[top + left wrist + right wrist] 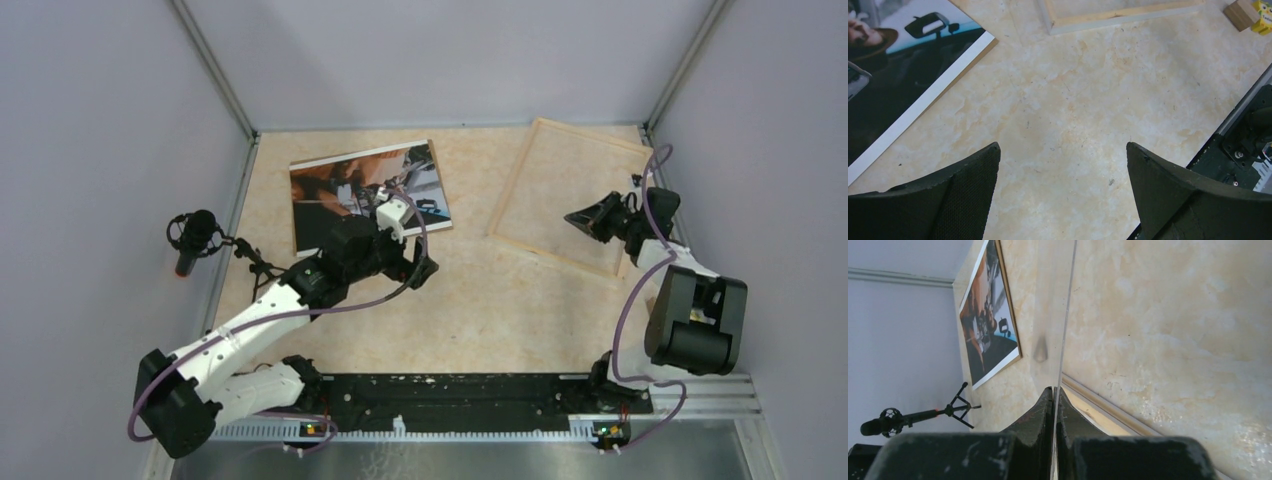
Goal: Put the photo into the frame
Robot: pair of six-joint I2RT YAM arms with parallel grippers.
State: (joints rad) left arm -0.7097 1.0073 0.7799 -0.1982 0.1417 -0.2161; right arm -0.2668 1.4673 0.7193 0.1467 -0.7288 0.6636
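The photo (365,195), a dark print with orange and white patches, lies face up at the back left on a brown backing board. It also shows in the left wrist view (898,85) and the right wrist view (988,325). The pale wooden frame (560,195) lies flat at the back right, with a corner in the left wrist view (1108,17). My left gripper (425,268) is open and empty over bare table (1063,150), near the photo's near right corner. My right gripper (578,218) is over the frame, shut on a thin clear pane (1065,315) seen edge-on (1054,390).
A microphone on a small tripod (195,235) stands at the left table edge. Grey walls close in the left, back and right sides. A black rail (450,395) runs along the near edge. A small brown block and a yellow item (1243,12) lie by the frame.
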